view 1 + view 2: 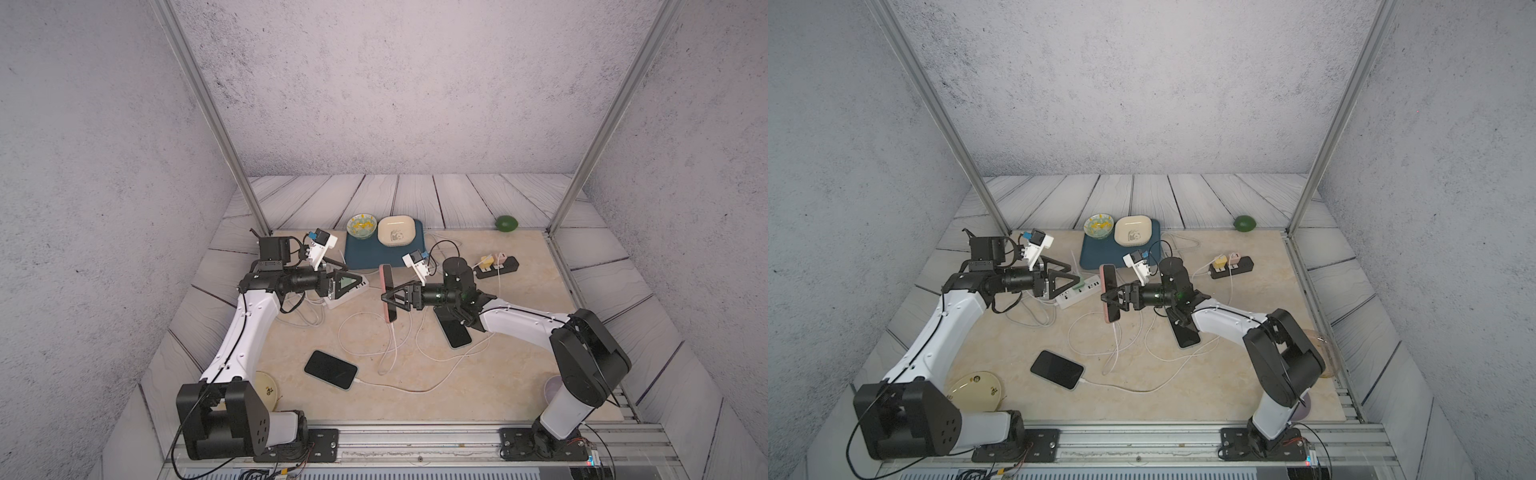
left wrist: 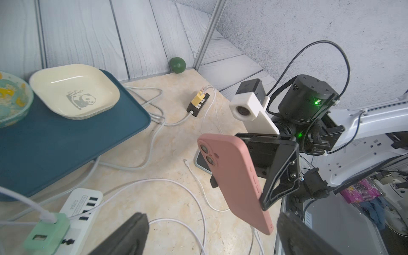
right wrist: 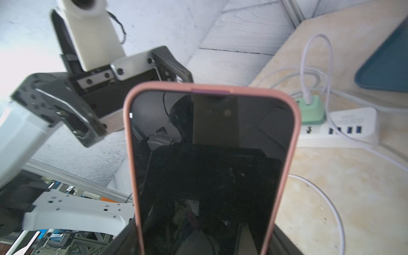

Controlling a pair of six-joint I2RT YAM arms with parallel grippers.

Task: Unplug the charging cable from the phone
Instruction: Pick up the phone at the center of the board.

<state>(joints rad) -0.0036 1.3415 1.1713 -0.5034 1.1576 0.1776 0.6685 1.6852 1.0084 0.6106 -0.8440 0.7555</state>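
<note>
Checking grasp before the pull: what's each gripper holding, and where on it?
Right gripper clamps the pink-cased phone across its long edges, mid-length. Left gripper open, empty.

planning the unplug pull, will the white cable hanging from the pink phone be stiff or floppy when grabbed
Likely floppy: the white cable hangs limp from the pink phone and curls in loose loops on the table. Probably light, so it should trail rather than resist. Thin and smooth-looking, it may slip in a grip.
</note>
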